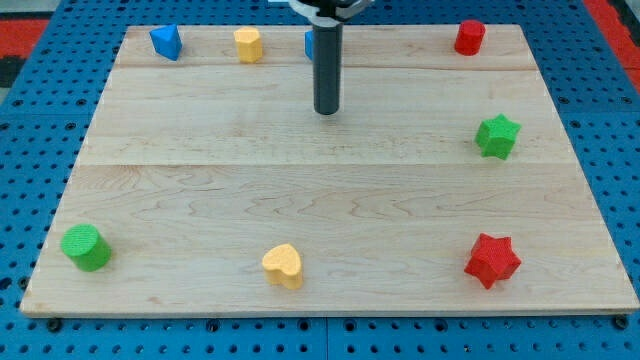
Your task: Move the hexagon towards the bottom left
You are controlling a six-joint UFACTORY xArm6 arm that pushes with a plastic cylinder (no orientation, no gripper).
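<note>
The red cylinder (469, 37) sits near the board's top right corner. My tip (327, 111) rests on the board at the upper middle, to the right of the hexagon and apart from every block. A blue block (310, 43) is mostly hidden behind the rod at the view's top.
A blue triangle (166, 42) and a yellow hexagon (248, 44) lie at the top left. A green star (497, 136) is at the right, a red star (492, 261) at the bottom right, a yellow heart (283, 265) at the bottom middle, a green cylinder (86, 247) at the bottom left.
</note>
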